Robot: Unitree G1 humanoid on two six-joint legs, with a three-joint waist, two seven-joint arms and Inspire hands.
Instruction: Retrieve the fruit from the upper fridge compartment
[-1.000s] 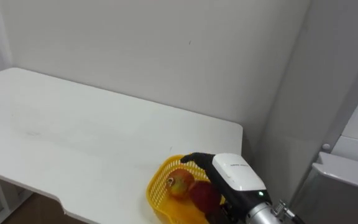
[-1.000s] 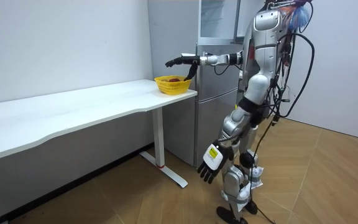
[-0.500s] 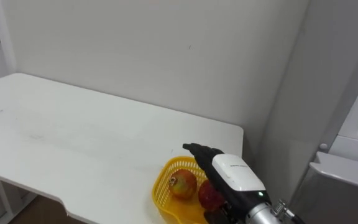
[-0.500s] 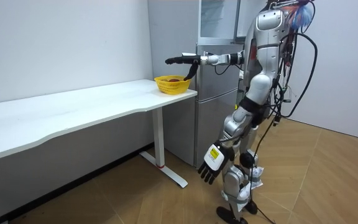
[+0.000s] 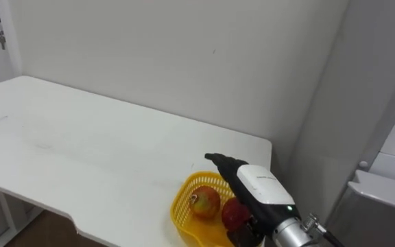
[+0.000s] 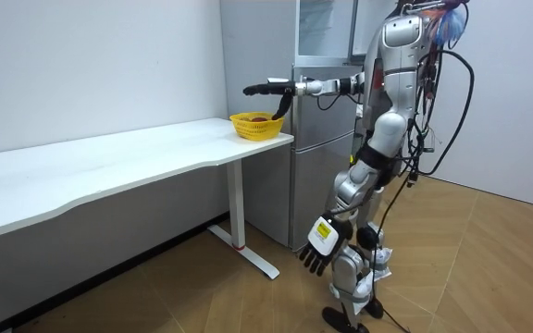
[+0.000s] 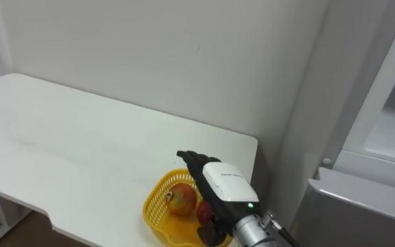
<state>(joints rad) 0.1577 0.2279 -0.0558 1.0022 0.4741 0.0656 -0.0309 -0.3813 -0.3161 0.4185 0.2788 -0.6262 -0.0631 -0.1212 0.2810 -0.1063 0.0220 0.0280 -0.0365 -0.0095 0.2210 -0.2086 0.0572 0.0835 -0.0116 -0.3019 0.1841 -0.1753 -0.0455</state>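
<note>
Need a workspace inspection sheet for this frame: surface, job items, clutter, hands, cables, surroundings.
surface: white table, carrying the basket near its end by the fridge.
job's things: yellow basket holds a yellow-red fruit and a red fruit, side by side.
clutter: nothing seen.
hands: right hand reaches out above the basket, fingers straight, holding nothing; left hand hangs open at the robot's side.
cables: black cables hang from the robot's back.
surroundings: grey fridge next to the table's end; plain wall behind the table; wood floor.
</note>
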